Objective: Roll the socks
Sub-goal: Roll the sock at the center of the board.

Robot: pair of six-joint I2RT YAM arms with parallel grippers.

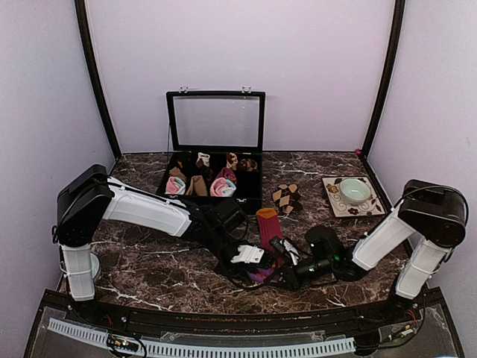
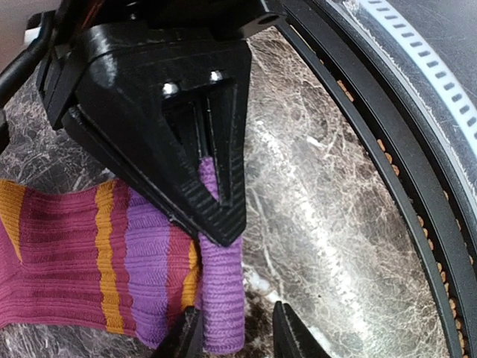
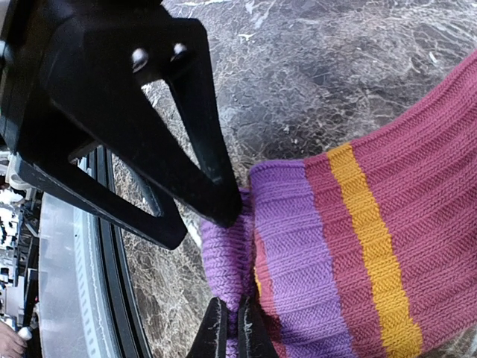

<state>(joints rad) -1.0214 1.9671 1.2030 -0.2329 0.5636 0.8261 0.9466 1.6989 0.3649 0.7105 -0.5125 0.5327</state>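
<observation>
The long magenta sock (image 1: 267,226) with purple and orange stripes lies on the marble table, its purple cuff toward the near edge. My right gripper (image 3: 232,333) is shut on the folded purple cuff (image 3: 227,257). My left gripper (image 2: 235,337) is open, its fingertips (image 2: 186,334) straddling the same cuff fold (image 2: 222,298); one finger touches it and the other stands apart. Both grippers meet at the cuff in the top view, the left (image 1: 250,257) and the right (image 1: 279,272). The brown-and-beige diamond sock (image 1: 287,198) lies apart at the back right.
A black open-lid box (image 1: 250,200) holding several small sock rolls stands at the back centre. A patterned square plate (image 1: 333,205) with a pale green bowl (image 1: 355,191) is at the right. The table's black front rail (image 2: 387,171) runs close to the cuff.
</observation>
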